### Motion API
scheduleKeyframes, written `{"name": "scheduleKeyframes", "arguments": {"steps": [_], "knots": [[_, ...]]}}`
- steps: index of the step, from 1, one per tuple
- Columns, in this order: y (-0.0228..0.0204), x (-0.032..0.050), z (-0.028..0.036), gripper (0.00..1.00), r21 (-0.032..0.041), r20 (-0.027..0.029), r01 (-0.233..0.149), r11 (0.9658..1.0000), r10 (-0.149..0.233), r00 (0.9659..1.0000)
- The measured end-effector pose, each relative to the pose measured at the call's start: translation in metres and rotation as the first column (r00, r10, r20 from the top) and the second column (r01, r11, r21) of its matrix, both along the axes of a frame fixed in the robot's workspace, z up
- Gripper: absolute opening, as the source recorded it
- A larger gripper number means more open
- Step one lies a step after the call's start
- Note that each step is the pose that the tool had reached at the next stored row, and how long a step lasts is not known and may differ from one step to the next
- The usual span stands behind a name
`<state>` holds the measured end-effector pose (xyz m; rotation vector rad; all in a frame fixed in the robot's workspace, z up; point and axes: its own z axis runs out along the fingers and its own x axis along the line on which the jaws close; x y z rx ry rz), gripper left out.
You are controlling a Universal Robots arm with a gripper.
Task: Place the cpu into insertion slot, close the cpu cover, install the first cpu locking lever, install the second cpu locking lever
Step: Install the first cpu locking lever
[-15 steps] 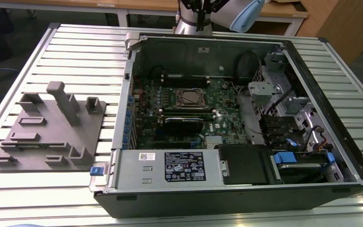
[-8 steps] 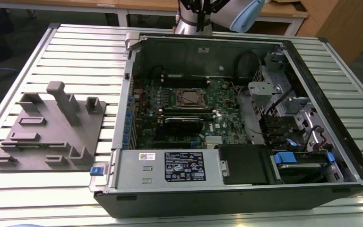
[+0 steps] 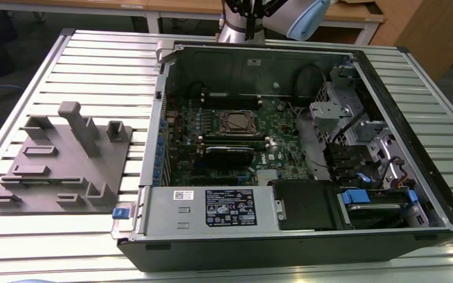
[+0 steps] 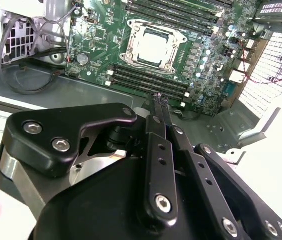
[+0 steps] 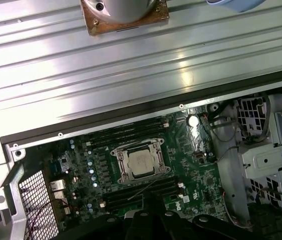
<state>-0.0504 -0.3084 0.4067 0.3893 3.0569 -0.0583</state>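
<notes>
The black jointed claw (image 4: 157, 100) of the arm is closest in the second wrist view. Its two thin fingers lie pressed together to a narrow tip with nothing between them, and it hangs above the long narrow black memory slots (image 4: 146, 82), apart from the board. Beyond that tip, the small flat square cpu with its dull silver-grey top (image 4: 152, 47) sits in the square silver-rimmed insertion slot (image 3: 224, 125). That is where the task wants it, so the empty claw makes sense. The thin silvery windowed cpu cover (image 4: 178, 50) looks to lie flat around the chip, which I judge to mean it is closed. The locking levers are too fine to make out. The slot is set into the green circuit board (image 4: 95, 45), which lines the floor of the black open-sided computer case (image 3: 289, 253). The case lies on its side, probably so the board faces up for reach from above. In the exterior view the case also holds a grey labelled power-supply box (image 3: 210, 209) at six o'clock from the slot. At three o'clock are metal drive cages with black cables. On the grey slatted metal table (image 3: 92, 65), at nine o'clock from the case, stands a grey moulded fixture tray (image 3: 61, 159) whose pegs and pockets appear to hold no parts.
</notes>
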Motion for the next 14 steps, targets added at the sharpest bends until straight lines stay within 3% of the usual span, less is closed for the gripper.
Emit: {"name": "scheduleKeyframes", "arguments": {"steps": [14], "knots": [[0.0000, 0.0000, -0.0018, 0.10, 0.0003, 0.0002, 0.000, 1.0000, 0.000, 1.0000]]}}
